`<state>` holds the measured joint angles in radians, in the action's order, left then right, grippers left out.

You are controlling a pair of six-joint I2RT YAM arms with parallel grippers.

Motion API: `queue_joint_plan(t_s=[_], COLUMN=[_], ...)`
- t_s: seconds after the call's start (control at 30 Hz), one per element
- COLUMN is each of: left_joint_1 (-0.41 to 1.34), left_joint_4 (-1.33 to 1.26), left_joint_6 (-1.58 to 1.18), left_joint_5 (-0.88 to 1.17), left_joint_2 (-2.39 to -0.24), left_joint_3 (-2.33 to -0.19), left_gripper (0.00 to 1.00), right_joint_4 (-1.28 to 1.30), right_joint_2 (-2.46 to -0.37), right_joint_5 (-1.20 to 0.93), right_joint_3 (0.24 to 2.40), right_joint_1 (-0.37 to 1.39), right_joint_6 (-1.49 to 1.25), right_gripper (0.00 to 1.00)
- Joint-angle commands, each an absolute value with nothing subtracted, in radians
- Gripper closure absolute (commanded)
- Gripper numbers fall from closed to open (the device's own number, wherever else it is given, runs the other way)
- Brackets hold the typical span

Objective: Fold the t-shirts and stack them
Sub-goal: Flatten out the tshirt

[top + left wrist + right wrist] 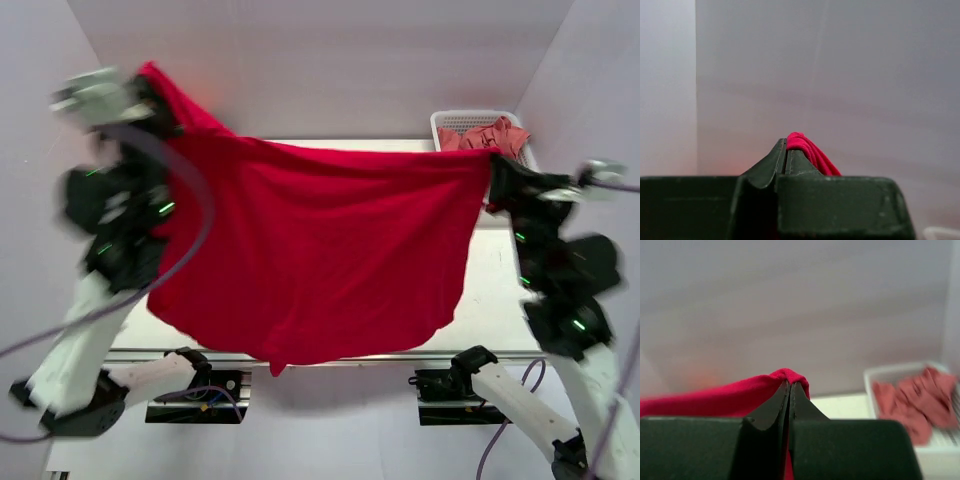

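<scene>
Left arm (115, 215) motion-blurred, table (490, 300) mostly hidden behind crimson t-shirt (320, 260), basket (890, 372) partly hidden at right

Pale, plain back wall (330, 70), matching side walls (35, 60) angling inward, white counter (495, 300) below, soft even light
</scene>
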<state>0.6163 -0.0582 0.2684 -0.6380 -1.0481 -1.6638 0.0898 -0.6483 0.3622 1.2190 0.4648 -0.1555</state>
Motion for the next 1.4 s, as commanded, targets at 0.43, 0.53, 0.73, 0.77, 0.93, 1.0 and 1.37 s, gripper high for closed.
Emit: queue_joint_plan(t_s=[0.43, 0.53, 0.73, 0.77, 0.93, 1.0, 1.37], left_joint_1=[0.37, 0.327, 0.285, 0.276, 0.276, 0.287, 0.305], left_joint_4=[0.021, 0.148, 0.14, 0.14, 0.216, 0.253, 0.158], left_joint_6=[0.031, -0.007, -0.035, -0.035, -0.035, -0.06, -0.311], left_joint_5=[-0.828, -0.763, -0.565, -0.551, -0.476, -0.431, -0.166], left_joint_2=[-2.155, -2.319, -2.373, -2.361, -2.284, -2.251, -1.786], left_joint_3=[-1.802, -2.037, -2.127, -2.128, -2.103, -2.068, -1.352], left_gripper=[0.96, 0.51, 0.0, 0.0, 0.0, 0.0, 0.0], right_joint_4=[-0.105, -0.022, 0.087, 0.098, 0.071, 0.067, 0.126], right_joint_2=[-1.697, -1.885, -2.026, -2.014, -1.905, -1.855, -1.767], right_joint_5=[0.616, 0.514, 0.411, 0.394, 0.27, 0.229, 0.189], right_joint_3=[1.225, 1.401, 1.634, 1.637, 1.549, 1.488, 1.209], right_joint_1=[0.299, 0.253, 0.245, 0.244, 0.258, 0.268, 0.287], right_joint_6=[-0.351, -0.339, -0.239, -0.235, -0.172, -0.181, -0.336], right_gripper=[1.0, 0.76, 0.18, 0.15, 0.1, 0.1, 0.1])
